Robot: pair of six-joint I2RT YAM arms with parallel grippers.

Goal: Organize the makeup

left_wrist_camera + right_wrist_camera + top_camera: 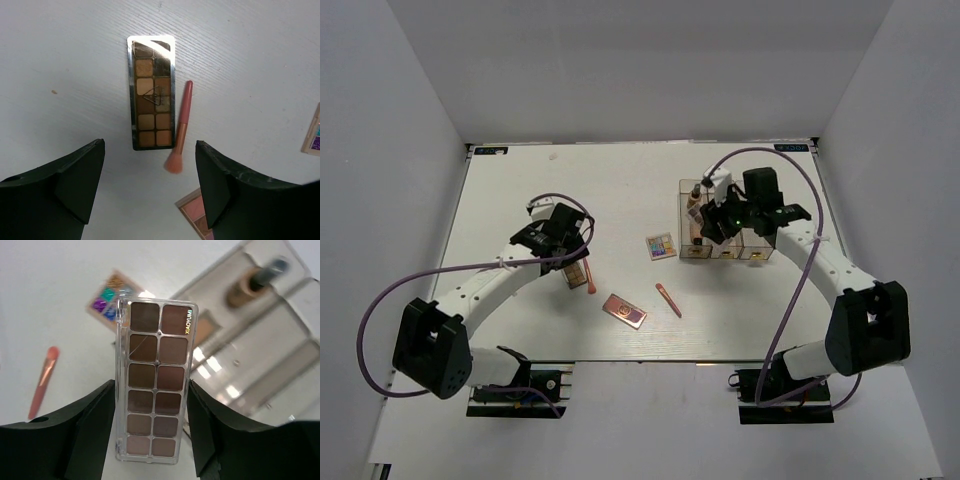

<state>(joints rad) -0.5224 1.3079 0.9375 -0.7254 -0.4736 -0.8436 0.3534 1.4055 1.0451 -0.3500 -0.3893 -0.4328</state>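
**Right pinches a palette, left spread wide**

On the table [620,180], the clear box [688,190] stands far right. My right gripper [152,390] is at that box and clamps a brown palette [156,340] by its long edges. My left gripper [150,144] hangs spread above a tan palette [151,90] at the left. A coral brush [181,125] lies just right of it.
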